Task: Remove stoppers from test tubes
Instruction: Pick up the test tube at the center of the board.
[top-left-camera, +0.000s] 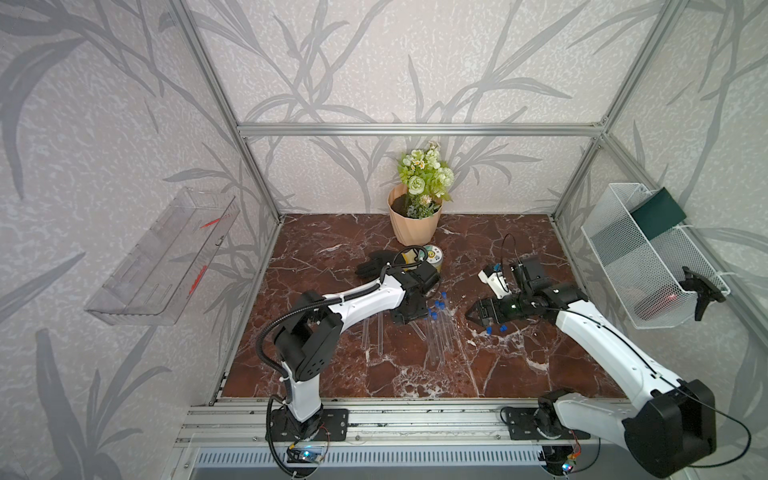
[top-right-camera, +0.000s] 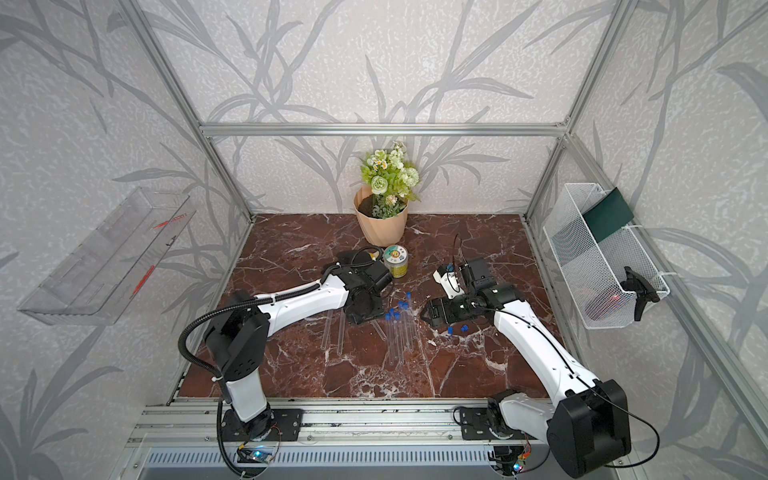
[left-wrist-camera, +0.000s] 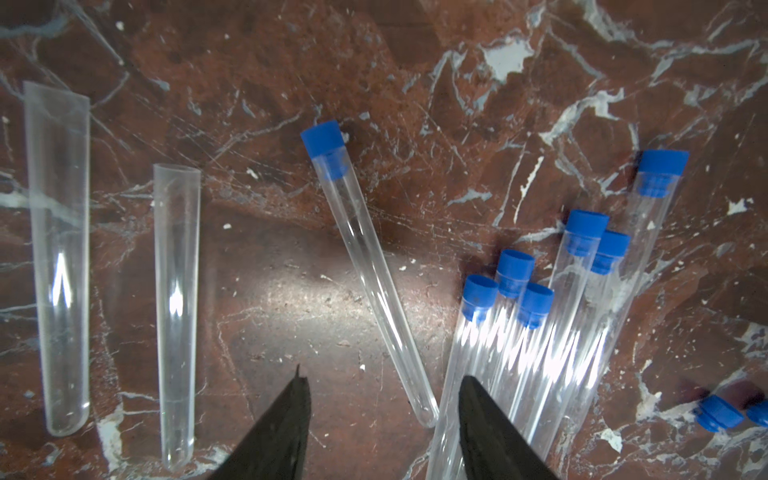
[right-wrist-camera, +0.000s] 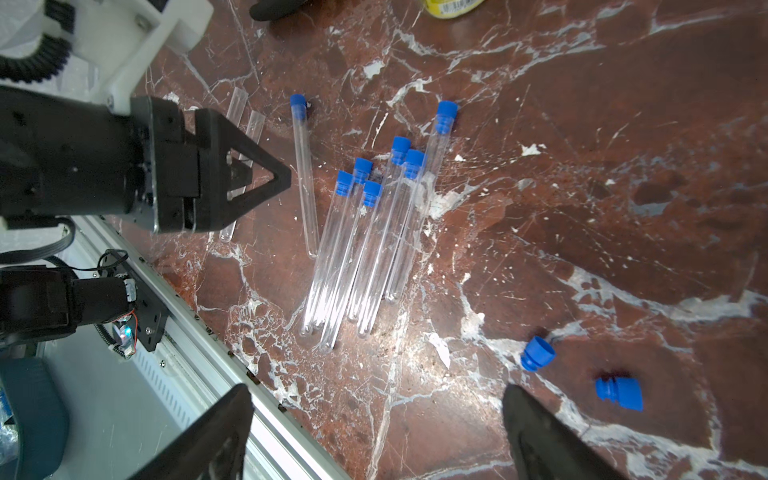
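The left gripper (left-wrist-camera: 384, 374) is spread, empty, over the test tubes (right-wrist-camera: 365, 249). The right gripper (right-wrist-camera: 378, 388) is spread wide beside them, by 2 stoppers (right-wrist-camera: 538, 353).

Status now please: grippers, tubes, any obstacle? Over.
Left gripper open, empty; right gripper open, empty. Two long thin clear test tubes unplugged, seven plugged with bright-blue plastic stoppers. Two loose blue stoppers lie apart. No obstacle.

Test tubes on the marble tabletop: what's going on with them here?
Two robot arms are taking blue plastic stoppers off thin clear test tubes lying on the red-brown marble tabletop. Two uncapped tubes lie aside, and two loose stoppers rest near the right tool, which is open and empty. Seven tubes are capped: six bunched, one apart. The left tool hovers open over that lone tube, holding nothing.
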